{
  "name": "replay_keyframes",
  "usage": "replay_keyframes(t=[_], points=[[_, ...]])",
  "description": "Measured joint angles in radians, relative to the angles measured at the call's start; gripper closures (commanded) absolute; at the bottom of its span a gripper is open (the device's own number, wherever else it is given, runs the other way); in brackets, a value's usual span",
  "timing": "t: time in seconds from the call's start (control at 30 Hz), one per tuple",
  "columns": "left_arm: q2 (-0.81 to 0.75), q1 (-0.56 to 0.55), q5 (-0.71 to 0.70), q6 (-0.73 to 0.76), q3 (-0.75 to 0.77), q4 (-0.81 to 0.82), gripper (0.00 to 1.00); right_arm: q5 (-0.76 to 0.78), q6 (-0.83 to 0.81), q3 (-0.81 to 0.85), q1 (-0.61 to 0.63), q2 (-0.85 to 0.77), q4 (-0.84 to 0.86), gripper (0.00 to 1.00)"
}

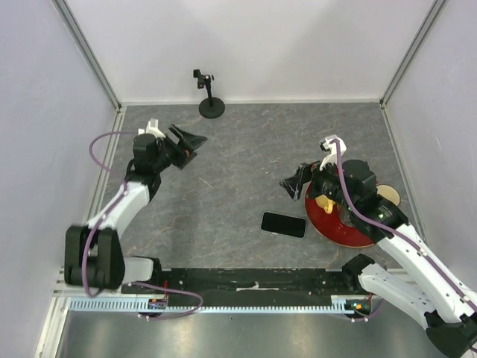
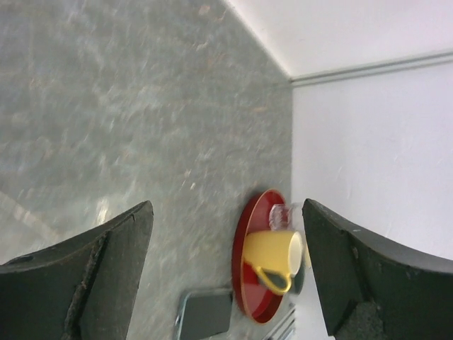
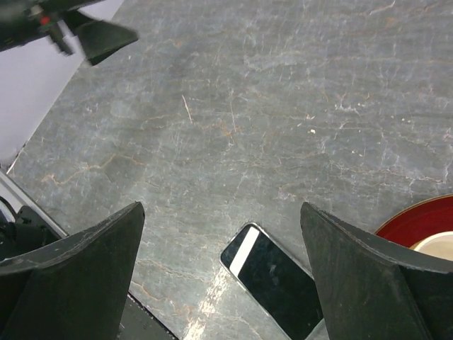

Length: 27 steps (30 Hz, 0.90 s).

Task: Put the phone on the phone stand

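The black phone (image 1: 284,224) lies flat on the grey table near the front, just left of a red plate. It also shows in the right wrist view (image 3: 276,282) and the left wrist view (image 2: 205,314). The phone stand (image 1: 209,95) stands upright at the back edge by the wall, its clamp empty. My right gripper (image 1: 295,181) is open and empty, hovering above and just behind the phone. My left gripper (image 1: 190,144) is open and empty over the left part of the table, in front of the stand.
A red plate (image 1: 328,224) at the right holds a yellow mug (image 2: 272,256) and a clear glass (image 2: 279,214). A wooden disc (image 1: 389,195) lies beside the plate. White walls enclose the table on three sides. A black rail (image 1: 253,280) runs along the front edge.
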Motion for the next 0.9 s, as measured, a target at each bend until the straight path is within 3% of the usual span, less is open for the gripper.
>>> replay_keyframes(t=[0.2,0.43,0.63,0.9], points=[[0.435,0.061,0.079,-0.149,0.261,0.324,0.03,0.036,-0.013,-0.003,0.000,-0.064,0.003,0.02],[0.938,0.130,0.090,-0.438,0.583,0.749,0.01,0.068,-0.035,-0.014,0.000,-0.115,-0.002,0.02],[1.205,0.151,0.084,-0.473,0.935,0.698,0.01,0.145,-0.091,-0.012,0.000,-0.161,-0.045,0.02],[1.354,0.149,0.077,-0.472,1.272,0.673,0.02,0.251,-0.149,0.011,0.000,-0.198,-0.073,0.02]])
